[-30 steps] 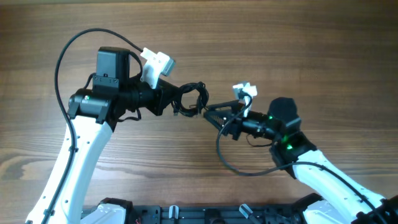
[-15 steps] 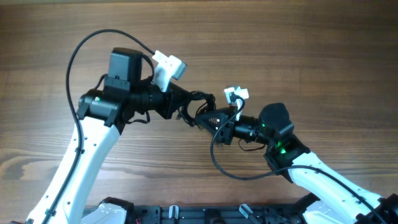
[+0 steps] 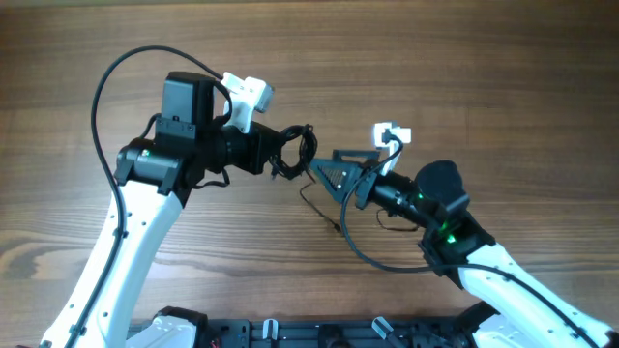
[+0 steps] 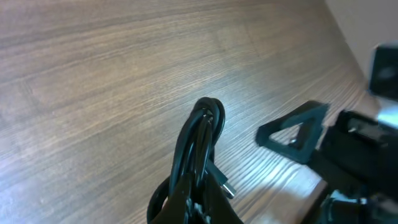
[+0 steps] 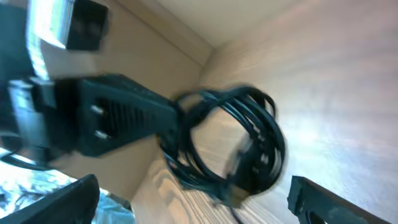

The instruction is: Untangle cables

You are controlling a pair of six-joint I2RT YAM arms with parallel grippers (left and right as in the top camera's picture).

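Observation:
The cables (image 3: 298,151) are a small coil of thin black cords held up off the wooden table. My left gripper (image 3: 280,155) is shut on the coil's near side. In the left wrist view the coil (image 4: 202,134) rises from the shut fingers (image 4: 186,199), and a small plug (image 4: 225,187) sticks out to the right. One loose strand (image 3: 324,209) trails down from the bundle to the table. My right gripper (image 3: 335,170) stands open just right of the coil and holds nothing. The right wrist view shows the coil (image 5: 233,146) ahead of the right gripper (image 5: 186,208), apart from both wide-spread fingers.
Bare wooden table (image 3: 464,68) lies all around. Thick black wires loop off each arm: one behind the left arm (image 3: 102,97), one below the right wrist (image 3: 372,263). A dark rail (image 3: 290,333) runs along the near edge.
My right gripper closed in at the coil, then drew back to the right and opened wide. The left arm shifted right, then back left, still holding the coil. A loose strand now trails down.

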